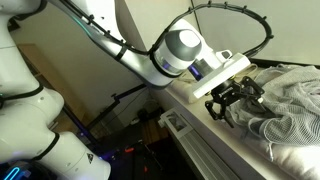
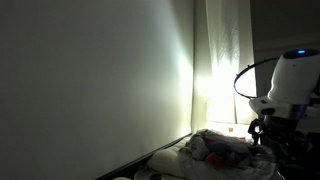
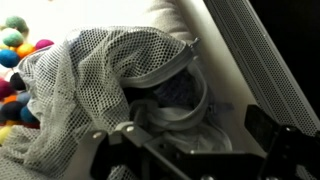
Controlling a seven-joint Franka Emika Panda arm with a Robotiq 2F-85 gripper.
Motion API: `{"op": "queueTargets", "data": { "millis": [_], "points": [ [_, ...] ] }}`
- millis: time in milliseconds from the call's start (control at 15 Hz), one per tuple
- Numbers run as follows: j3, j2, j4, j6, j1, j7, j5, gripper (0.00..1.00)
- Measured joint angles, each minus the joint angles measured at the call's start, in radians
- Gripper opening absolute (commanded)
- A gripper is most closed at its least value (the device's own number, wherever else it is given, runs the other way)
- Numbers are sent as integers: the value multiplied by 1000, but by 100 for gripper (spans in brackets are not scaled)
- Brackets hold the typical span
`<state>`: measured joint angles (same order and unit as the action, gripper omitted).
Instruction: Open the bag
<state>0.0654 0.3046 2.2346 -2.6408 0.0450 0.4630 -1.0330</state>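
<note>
A grey mesh bag lies crumpled on a white surface, with a grey ring-shaped rim at its mouth. In the wrist view my gripper is open, its fingers spread to either side of the rim just above it. I cannot tell whether a finger touches the mesh. In both exterior views the gripper hangs over the near end of the bag. The inside of the bag is dark.
Several coloured balls lie at the bag's left side in the wrist view. The white surface has a ridged edge on the right and ends in a drop. A wall and curtain stand behind.
</note>
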Motion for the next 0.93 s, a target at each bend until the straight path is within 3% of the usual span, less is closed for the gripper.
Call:
{"op": "queueTargets", "data": {
  "millis": [267, 600, 933],
  "points": [
    [0, 1, 0, 0, 0, 0, 0, 100],
    [-27, 14, 24, 1, 20, 82, 107, 100],
    [-64, 13, 49, 23, -5, 96, 105, 100]
  ]
}}
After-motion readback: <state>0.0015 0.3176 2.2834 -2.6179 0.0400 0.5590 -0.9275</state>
